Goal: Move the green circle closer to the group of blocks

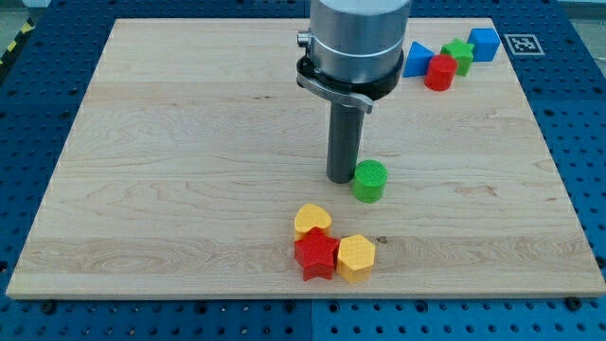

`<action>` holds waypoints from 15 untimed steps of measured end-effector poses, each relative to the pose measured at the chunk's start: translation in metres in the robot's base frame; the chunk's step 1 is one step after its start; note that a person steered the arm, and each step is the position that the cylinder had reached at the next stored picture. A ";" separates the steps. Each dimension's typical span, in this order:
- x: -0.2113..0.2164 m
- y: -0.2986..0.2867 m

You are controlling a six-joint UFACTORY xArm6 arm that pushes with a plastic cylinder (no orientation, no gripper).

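My tip (342, 180) stood upright, no claw fitted, touching the ridged green circle (369, 180) from the view's left on the pale wooden board (170, 170), above the yellow-and-red group of blocks (331, 249)

Lab bench: wooden board (189, 142) on blue perforated table (578, 142).

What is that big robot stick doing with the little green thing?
My tip is touching the left side of the green circle. I want to push it closer to the group below: a yellow heart, a red star and a yellow hexagon. It has not reached them yet.
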State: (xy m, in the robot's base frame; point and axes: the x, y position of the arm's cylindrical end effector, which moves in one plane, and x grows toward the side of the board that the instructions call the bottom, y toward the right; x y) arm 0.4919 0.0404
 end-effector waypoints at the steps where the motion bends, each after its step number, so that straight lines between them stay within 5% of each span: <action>1: -0.005 0.026; 5: 0.003 0.136; 15: 0.045 0.017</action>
State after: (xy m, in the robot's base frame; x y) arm 0.5366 0.0571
